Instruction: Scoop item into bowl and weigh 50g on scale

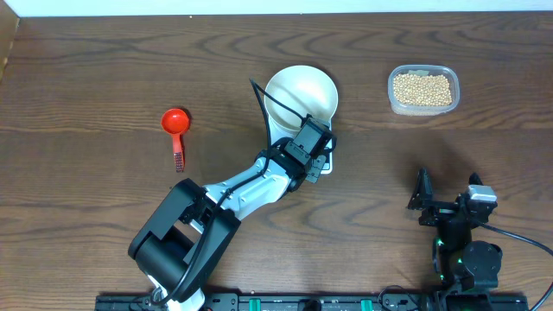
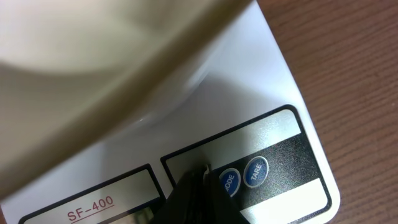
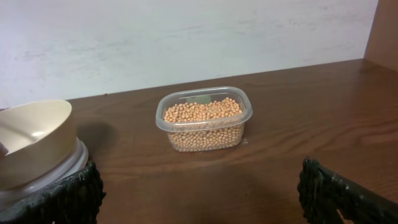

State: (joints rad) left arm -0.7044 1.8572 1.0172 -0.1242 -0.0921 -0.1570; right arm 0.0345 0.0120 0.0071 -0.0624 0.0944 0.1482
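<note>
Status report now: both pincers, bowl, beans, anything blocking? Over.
Left pincer shut, tip at scale buttons. Right pincer open, holding nothing. Bowl on scale, empty; beans in tub; red scoop lying apart. Nothing blocking.

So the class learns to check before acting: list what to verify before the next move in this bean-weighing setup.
1. Round white bowl seated on white rectangular digital scale: ok.
2. Bowl empty: ok.
3. Scale display zeroed: cannot tell.
4. Left end effector shut, at the round blue buttons: ok.
5. Right end effector open: ok.
6. Red plastic scoop lying unheld: ok.
</note>
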